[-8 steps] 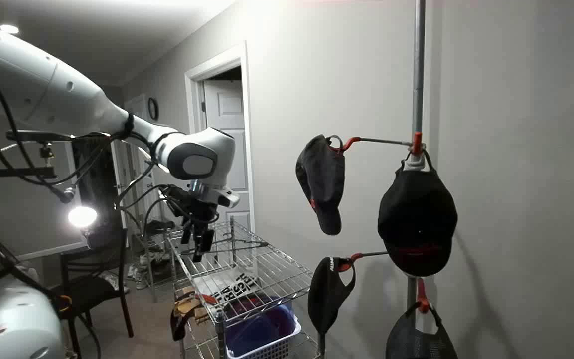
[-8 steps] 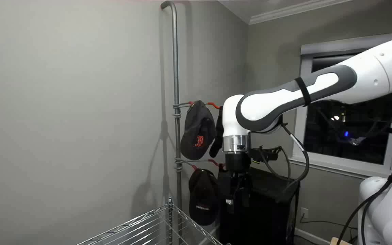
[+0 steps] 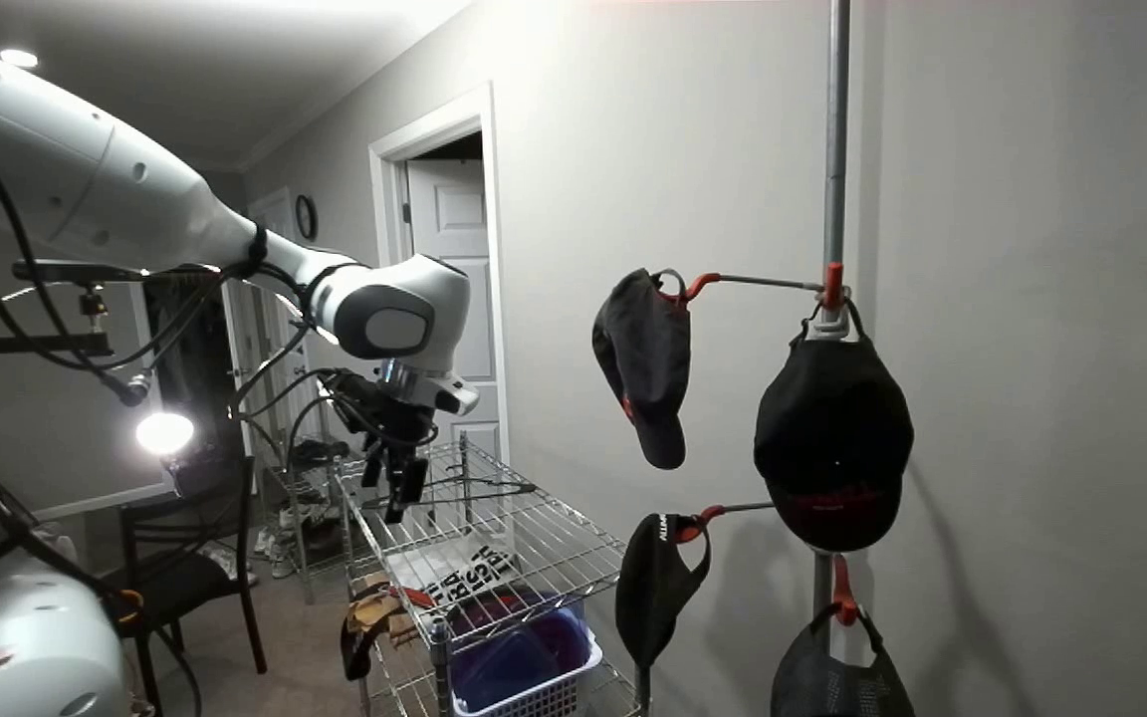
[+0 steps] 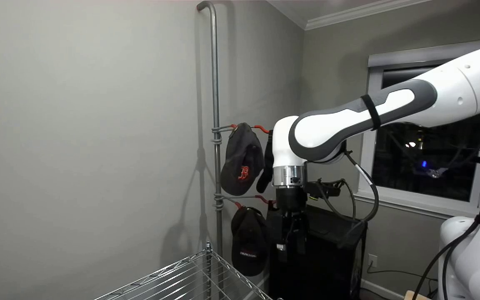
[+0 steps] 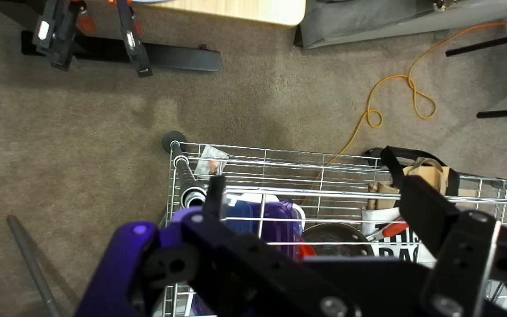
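Wire rack [image 5: 324, 193] (quite shiny) on brown carpet [image 5: 82, 145] — grey wall [image 3: 653, 149] alongside.

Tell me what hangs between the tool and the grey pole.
In an exterior view, a black cap with pale lettering hangs between the grey pole and the tool.

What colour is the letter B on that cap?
The letter B is orange-red, clearest in an exterior view.
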{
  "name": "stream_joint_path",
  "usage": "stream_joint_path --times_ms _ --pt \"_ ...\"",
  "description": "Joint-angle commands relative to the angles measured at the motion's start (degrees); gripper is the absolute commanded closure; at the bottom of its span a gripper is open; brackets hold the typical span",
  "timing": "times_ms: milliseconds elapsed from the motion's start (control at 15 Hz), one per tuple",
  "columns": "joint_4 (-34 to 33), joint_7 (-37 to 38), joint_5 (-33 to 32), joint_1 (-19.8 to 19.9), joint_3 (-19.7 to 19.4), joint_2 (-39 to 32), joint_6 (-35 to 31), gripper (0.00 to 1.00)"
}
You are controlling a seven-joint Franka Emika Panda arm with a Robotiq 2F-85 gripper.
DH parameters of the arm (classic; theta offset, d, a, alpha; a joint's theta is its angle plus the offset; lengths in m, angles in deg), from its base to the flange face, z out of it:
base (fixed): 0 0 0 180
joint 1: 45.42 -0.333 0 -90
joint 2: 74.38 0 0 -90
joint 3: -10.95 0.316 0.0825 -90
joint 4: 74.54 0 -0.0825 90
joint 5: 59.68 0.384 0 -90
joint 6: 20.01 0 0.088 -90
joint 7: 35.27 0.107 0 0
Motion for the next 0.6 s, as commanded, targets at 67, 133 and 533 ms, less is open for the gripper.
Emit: stream_joint_path --times_ms 67,133,533 --pt "-0.1 -0.3 0.3 0.9 0.8 0.1 0.3 0.00" --pt "-0.1 -0.3 0.3 0.9 0.8 0.1 0.3 0.00" --pt "-1.9 3.9 -1.7 6.2 -0.5 -2.4 -13.1 0.00"
